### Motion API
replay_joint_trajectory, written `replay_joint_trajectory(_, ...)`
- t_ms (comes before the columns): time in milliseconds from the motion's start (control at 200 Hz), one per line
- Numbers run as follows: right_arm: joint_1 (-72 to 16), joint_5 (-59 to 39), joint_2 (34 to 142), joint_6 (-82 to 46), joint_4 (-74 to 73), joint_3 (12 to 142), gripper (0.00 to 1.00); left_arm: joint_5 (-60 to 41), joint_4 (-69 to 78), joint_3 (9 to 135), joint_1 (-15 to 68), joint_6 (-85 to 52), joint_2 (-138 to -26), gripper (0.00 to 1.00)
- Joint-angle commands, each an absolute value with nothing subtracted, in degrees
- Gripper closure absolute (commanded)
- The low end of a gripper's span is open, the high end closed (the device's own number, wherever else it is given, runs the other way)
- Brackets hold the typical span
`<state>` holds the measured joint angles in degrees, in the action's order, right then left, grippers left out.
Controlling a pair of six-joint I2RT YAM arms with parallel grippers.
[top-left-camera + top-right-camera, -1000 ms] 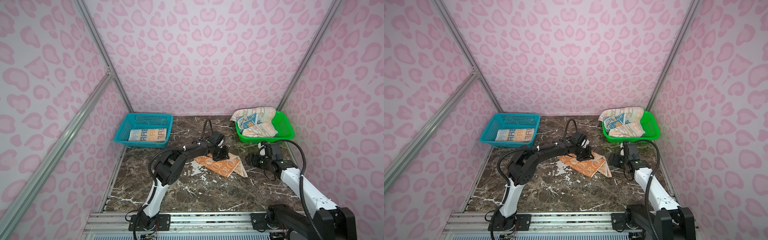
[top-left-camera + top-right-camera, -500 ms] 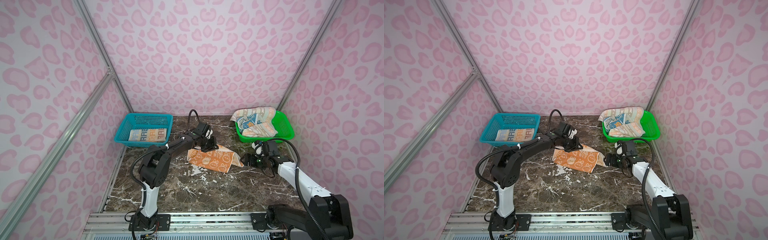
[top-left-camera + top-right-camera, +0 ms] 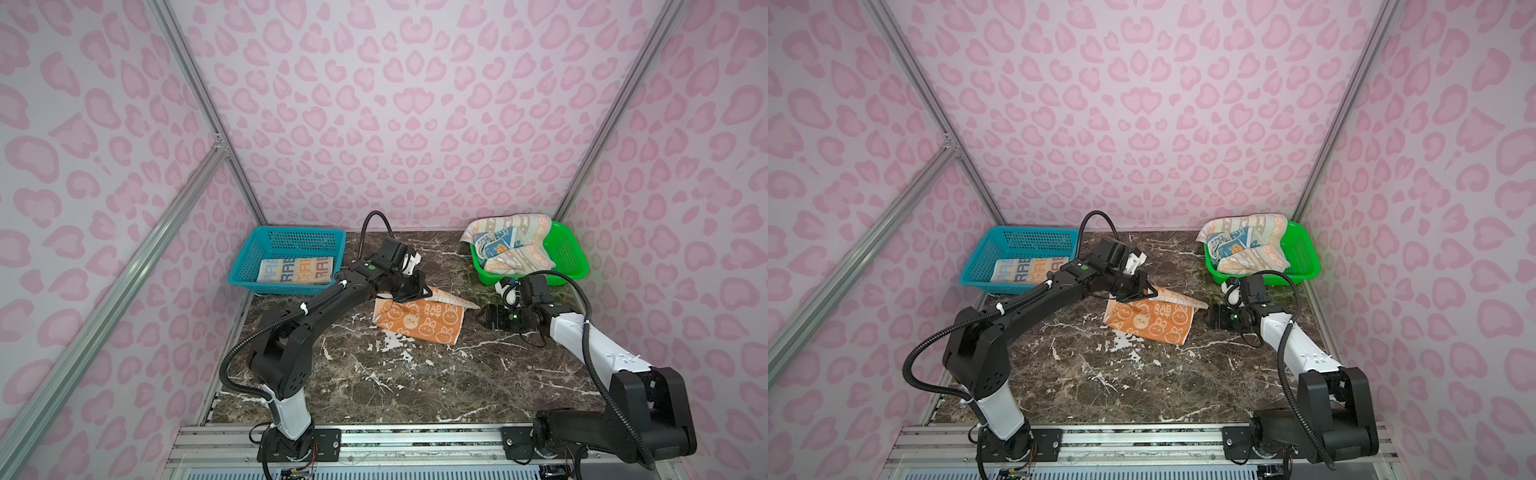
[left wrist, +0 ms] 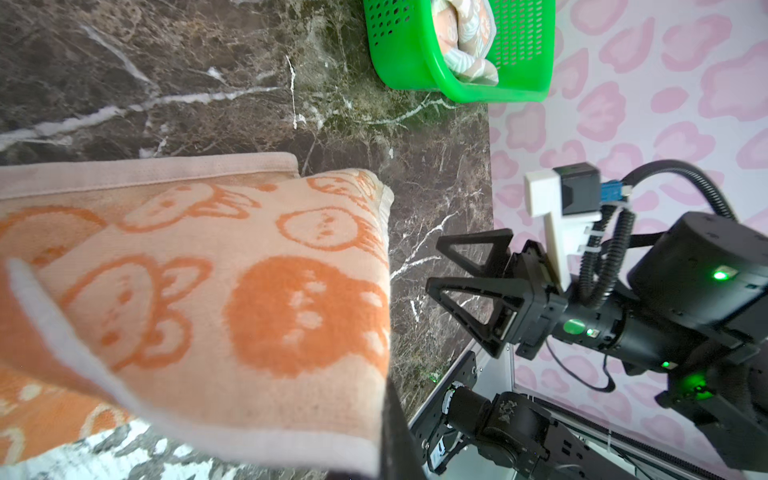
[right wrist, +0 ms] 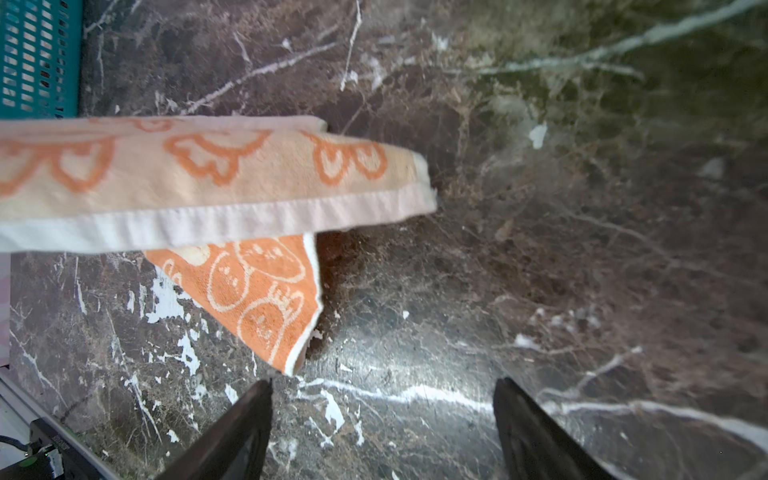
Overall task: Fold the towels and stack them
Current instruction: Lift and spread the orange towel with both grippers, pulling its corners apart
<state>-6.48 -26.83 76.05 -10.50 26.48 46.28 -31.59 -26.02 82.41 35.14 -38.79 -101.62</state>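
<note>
Top view | L claw [image 3: 424, 293] clamps orange towel [image 3: 419, 326] edge | R claw [image 3: 480, 320] nearby, apart

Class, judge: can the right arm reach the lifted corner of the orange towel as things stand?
Probably yes: the right gripper is open, pointing at the orange towel, with only bare table between them.

The orange towel [image 3: 419, 326], printed with cream cartoon faces, lies mid-counter [image 3: 374, 386], its far edge raised and turned over so the pale reverse shows. The orange-and-grey RABBIT towel [image 3: 297, 270] rests folded flat in the blue basket [image 3: 291, 239]. The blue towel [image 3: 496, 245] and the chevron-striped towel [image 3: 525, 226] sit crumpled together in the green basket [image 3: 571, 253].
</note>
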Motion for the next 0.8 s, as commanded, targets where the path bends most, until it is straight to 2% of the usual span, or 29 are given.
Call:
replay_joint_trajectory(0,-8.6,-23.0,76.9,-3.8,28.6,48.1,0.19,-31.3,-28.7,80.5,35.0,-36.9,-99.3,0.97)
replay_joint_trajectory(215,-17.4,-9.0,75.4,10.5,24.4,46.1,0.27,-28.8,-28.5,77.4,34.2,-37.1,-96.9,0.97)
replay_joint_trajectory(525,-17.2,-6.9,74.3,28.3,11.9,39.1,0.32,-29.2,-28.4,77.4,33.2,-36.6,-98.6,0.97)
replay_joint_trajectory(795,-17.2,-9.0,80.9,31.6,-1.9,37.1,0.44,-30.1,-28.0,77.4,32.8,-36.1,-99.7,0.97)
